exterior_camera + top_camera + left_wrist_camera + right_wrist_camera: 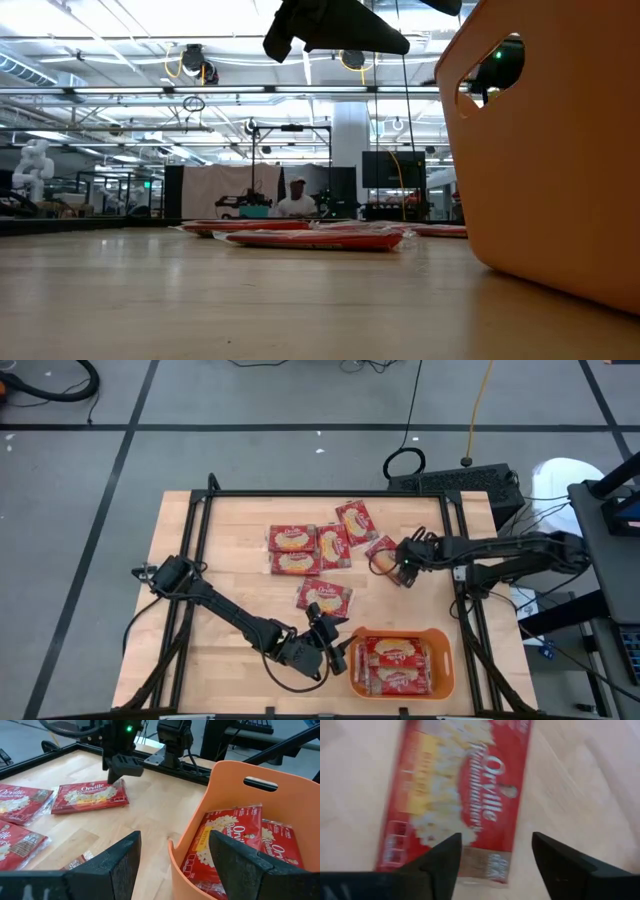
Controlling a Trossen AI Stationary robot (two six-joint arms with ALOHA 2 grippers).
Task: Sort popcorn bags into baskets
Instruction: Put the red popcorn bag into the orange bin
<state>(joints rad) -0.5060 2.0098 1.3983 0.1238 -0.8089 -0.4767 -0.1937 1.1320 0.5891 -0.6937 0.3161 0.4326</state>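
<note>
Several red popcorn bags with yellow labels lie flat on the wooden table; one (323, 596) is at the middle and a cluster (310, 545) lies farther back. The orange basket (446, 660) at the near edge holds at least three bags, two of them side by side on top. My left gripper (335, 652) hangs open just off the basket's left end (197, 827) and holds nothing. My right gripper (403, 567) is open and points steeply down over the near end of the rightmost bag (462, 795), which lies flat on the table (381, 550). I see no touch between them.
A black metal frame (330, 494) runs around the tabletop. Bare wood (230, 600) lies between the bags and the left arm. A keyboard (470, 482) sits beyond the far right corner. A person (297, 200) is far off in the room.
</note>
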